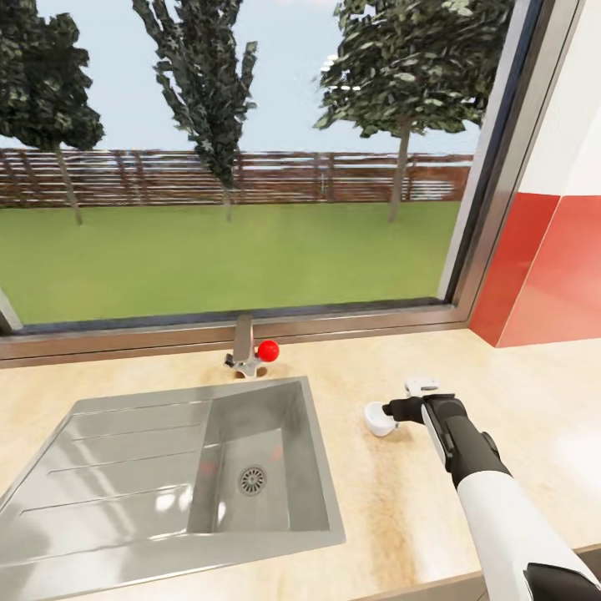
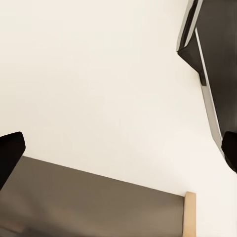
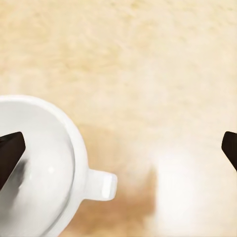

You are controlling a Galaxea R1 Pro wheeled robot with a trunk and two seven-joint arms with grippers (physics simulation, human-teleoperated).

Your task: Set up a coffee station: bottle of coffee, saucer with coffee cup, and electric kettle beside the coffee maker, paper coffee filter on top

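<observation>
Beige countertop (image 1: 517, 401) beside sink (image 1: 192, 467), right gripper (image 3: 118, 148) spread wide above white coffee cup (image 3: 39, 168), left gripper (image 2: 118, 153) spread.

Beige countertop (image 1: 501, 367) with steel sink (image 1: 125, 467) beneath a garden-facing window (image 1: 234, 167).

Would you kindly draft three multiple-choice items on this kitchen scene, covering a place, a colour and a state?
1. Where does the coffee cup stand?
A. In the sink basin
B. On the countertop, right of the sink
C. On the window sill

2. What colour is the knob beside the faucet?
A. Red
B. Blue
C. Green

3. How do the right gripper jaws stand?
A. Shut on the cup handle
B. Shut on nothing
C. Spread apart over the cup

Answers: 1 B, the head view shows it on the beige counter; 2 A, it is bright red; 3 C, the right wrist view shows the fingertips at opposite edges.
</observation>
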